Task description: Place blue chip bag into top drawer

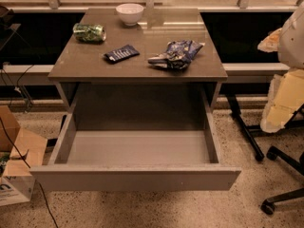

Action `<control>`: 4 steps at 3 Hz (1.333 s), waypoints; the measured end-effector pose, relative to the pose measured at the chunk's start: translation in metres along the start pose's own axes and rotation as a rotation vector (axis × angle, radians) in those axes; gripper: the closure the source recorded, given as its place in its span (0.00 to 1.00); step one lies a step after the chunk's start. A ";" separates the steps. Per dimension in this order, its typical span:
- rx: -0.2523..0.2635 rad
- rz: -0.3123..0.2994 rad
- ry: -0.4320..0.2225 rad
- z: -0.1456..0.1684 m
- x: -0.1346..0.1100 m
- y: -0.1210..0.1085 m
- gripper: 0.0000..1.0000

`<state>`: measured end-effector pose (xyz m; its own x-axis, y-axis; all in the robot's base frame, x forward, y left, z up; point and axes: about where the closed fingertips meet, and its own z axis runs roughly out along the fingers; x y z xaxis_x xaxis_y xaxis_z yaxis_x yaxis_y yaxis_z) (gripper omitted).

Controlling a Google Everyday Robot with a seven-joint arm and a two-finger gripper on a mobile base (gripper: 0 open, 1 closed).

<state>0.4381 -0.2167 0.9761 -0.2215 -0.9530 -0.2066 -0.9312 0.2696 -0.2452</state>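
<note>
Well, the blue chip bag [175, 55] lies sideways on the counter [142, 66] above the open top drawer [137, 178]; we can see our gripper fingers.

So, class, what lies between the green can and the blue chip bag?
A flat dark-blue packet, shown in the camera view. The claw is in view.

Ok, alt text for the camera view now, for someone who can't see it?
The top drawer stands pulled open and empty below a table where the blue chip bag lies near the right front edge. A dark blue packet, crushed green can and white bowl share the tabletop; the gripper is in view.
</note>
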 end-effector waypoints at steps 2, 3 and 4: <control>0.008 0.026 -0.040 0.007 -0.011 -0.010 0.00; 0.019 0.044 -0.112 0.019 -0.027 -0.028 0.00; 0.016 0.071 -0.219 0.035 -0.039 -0.051 0.00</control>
<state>0.5044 -0.1885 0.9638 -0.2164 -0.8794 -0.4241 -0.9105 0.3385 -0.2373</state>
